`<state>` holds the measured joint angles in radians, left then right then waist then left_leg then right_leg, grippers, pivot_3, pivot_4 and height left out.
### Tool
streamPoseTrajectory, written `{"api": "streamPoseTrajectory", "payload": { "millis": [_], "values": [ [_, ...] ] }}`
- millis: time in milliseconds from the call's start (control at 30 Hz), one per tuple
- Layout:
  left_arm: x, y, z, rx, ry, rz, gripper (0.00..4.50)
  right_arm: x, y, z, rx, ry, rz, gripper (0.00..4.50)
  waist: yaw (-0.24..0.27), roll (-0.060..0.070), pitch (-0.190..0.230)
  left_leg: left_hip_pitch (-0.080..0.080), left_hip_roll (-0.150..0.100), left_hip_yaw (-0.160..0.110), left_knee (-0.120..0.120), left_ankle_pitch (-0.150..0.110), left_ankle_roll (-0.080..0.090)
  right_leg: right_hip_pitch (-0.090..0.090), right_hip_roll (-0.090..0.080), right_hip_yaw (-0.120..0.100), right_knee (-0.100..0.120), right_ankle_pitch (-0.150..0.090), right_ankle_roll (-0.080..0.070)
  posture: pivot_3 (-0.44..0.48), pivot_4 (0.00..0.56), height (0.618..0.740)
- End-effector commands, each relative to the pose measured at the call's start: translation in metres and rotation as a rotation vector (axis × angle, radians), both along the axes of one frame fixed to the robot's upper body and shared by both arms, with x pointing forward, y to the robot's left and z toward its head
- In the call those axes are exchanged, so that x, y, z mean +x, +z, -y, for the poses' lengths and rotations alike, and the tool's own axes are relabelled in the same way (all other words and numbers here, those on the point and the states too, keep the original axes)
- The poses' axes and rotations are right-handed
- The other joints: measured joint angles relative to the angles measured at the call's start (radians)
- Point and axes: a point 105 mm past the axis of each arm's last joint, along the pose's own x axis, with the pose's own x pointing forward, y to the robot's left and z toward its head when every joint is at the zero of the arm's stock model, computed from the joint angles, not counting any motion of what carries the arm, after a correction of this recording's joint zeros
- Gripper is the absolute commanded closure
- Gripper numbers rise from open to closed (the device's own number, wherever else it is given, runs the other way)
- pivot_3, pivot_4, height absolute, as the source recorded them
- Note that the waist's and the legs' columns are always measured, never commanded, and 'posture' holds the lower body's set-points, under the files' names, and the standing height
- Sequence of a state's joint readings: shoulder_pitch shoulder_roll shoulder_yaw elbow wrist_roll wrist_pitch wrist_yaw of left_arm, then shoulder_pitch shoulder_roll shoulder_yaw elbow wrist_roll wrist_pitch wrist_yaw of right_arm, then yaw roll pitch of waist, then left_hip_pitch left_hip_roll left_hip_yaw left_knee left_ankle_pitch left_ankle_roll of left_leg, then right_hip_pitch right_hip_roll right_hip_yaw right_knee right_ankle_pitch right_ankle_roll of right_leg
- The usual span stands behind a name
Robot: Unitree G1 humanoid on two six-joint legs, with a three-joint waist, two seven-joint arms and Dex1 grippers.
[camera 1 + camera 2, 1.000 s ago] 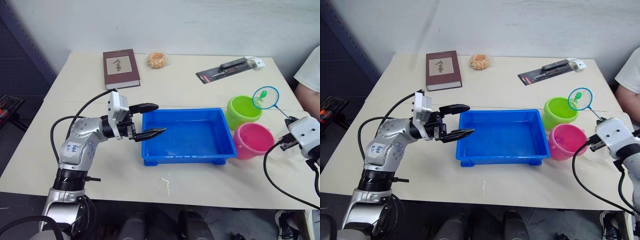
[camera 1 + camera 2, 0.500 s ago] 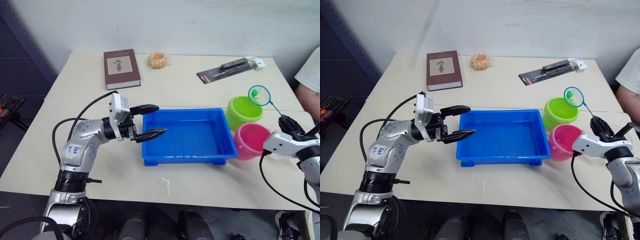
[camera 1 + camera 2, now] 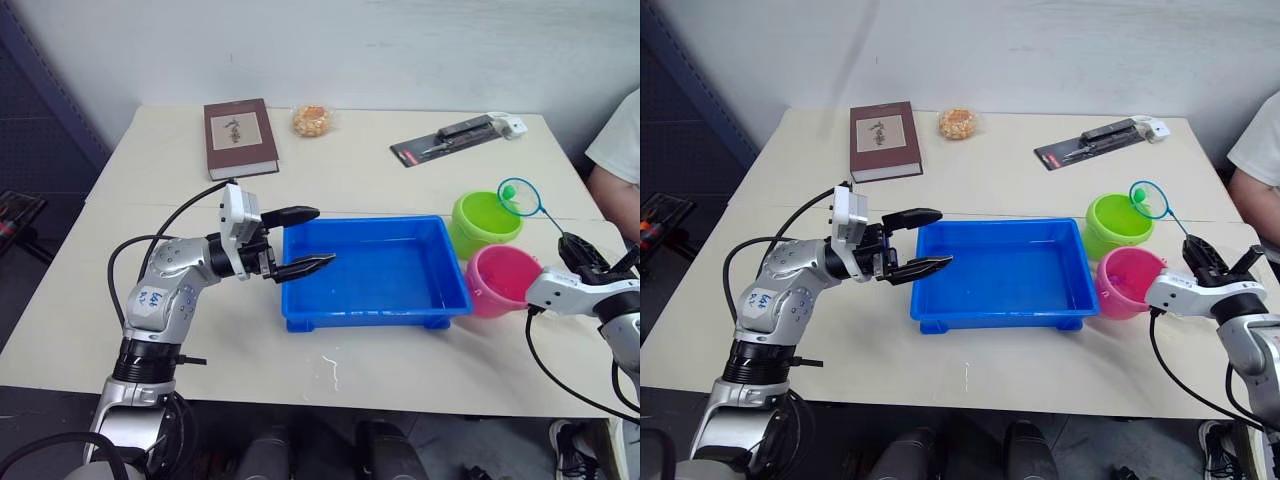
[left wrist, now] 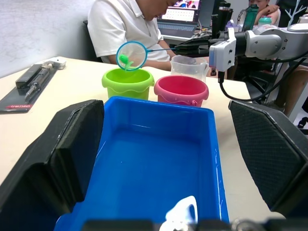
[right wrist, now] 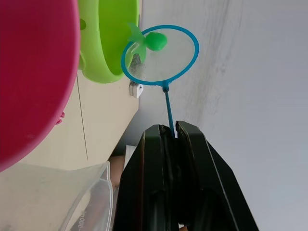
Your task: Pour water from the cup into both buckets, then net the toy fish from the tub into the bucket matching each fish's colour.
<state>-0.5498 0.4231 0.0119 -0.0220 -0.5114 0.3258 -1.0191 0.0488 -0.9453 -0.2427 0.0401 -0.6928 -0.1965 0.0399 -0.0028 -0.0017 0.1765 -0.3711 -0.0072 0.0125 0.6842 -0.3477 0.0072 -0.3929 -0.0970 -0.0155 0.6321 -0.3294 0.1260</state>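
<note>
Pale beige tabletop point(image 3: 380, 180) against a plain white wall carries the whole job, with a person in a white shirt point(image 3: 618, 130) seated at its far right edge. Near the middle sits the shallow rectangular bright blue plastic tub point(image 3: 375, 272), glossy, rimmed and wet-looking; I can make out no fish left in it, which suggests the netting is close to finished. Just beside its right end stand the lime green round plastic bucket point(image 3: 486, 222) and the pink round plastic bucket point(image 3: 502, 280), nearly touching. The right tool point(image 3: 1196, 250) is pressed together on the thin blue handle of the small round net with blue rim and pale mesh point(image 5: 160, 55), holding it over the green bucket's far rim with a tiny green plastic fish point(image 5: 155, 41) in the mesh; tipping it in looks like the remaining step. The wide clear plastic measuring cup point(image 4: 190, 64) stands to the right of the pink bucket. The left tool point(image 3: 305, 240) is spread wide at the tub's left end, empty.
</note>
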Motion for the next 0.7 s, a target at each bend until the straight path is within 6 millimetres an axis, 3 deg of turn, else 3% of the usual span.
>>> {"api": "streamPoseTrajectory", "payload": {
  "millis": [33,133,233,400,533,633,700],
  "values": [
    [-0.003,0.011,-0.001,-0.018,-0.012,0.052,0.06,-0.003,0.016,0.001,-0.041,0.007,0.029,4.50,0.000,0.000,0.000,0.000,0.000,0.000,0.000,0.000,0.000,0.000,0.000,0.000,0.000,0.000,0.000,0.000,0.150,0.738],
    [-0.003,0.012,-0.001,-0.019,-0.013,0.055,0.06,-0.004,0.009,-0.009,-0.040,0.061,-0.018,4.50,0.001,0.000,0.000,0.000,0.000,0.000,0.000,0.000,0.000,0.000,0.000,0.000,0.000,0.000,0.000,0.000,0.150,0.738],
    [-0.003,0.012,-0.001,-0.017,-0.017,0.057,0.06,-0.005,0.021,0.004,-0.058,0.011,0.040,4.50,0.001,0.000,0.000,0.000,0.000,0.000,0.000,0.000,0.000,0.000,0.000,0.000,0.000,0.000,0.000,0.000,0.150,0.738],
    [-0.003,0.012,0.001,-0.019,-0.026,0.057,0.06,-0.003,0.018,-0.005,-0.081,0.060,0.029,4.50,0.000,0.000,0.000,0.000,0.000,0.000,0.000,0.000,0.000,0.000,0.000,0.000,0.000,0.000,0.000,0.000,0.150,0.738],
    [-0.002,0.013,0.001,-0.022,-0.024,0.061,0.06,-0.005,0.029,0.011,-0.042,-0.014,0.083,4.50,0.000,0.000,0.000,0.000,0.000,0.000,0.000,0.000,0.000,0.000,0.000,0.000,0.000,0.000,0.000,0.000,0.150,0.738],
    [-0.002,0.011,-0.003,-0.010,-0.017,0.062,0.06,-0.006,0.037,0.002,0.149,0.045,0.119,4.50,0.000,0.000,0.000,0.000,0.000,0.000,0.000,0.000,0.000,0.000,0.000,0.000,0.000,0.000,0.000,0.000,0.150,0.738],
    [-0.004,0.010,-0.010,0.010,-0.020,0.070,0.06,-0.006,0.045,-0.007,0.392,0.130,0.103,4.50,0.000,0.000,0.000,0.000,0.000,0.000,0.000,0.000,0.000,0.000,0.000,0.000,0.000,0.000,0.000,0.000,0.150,0.738]
  ]
}}
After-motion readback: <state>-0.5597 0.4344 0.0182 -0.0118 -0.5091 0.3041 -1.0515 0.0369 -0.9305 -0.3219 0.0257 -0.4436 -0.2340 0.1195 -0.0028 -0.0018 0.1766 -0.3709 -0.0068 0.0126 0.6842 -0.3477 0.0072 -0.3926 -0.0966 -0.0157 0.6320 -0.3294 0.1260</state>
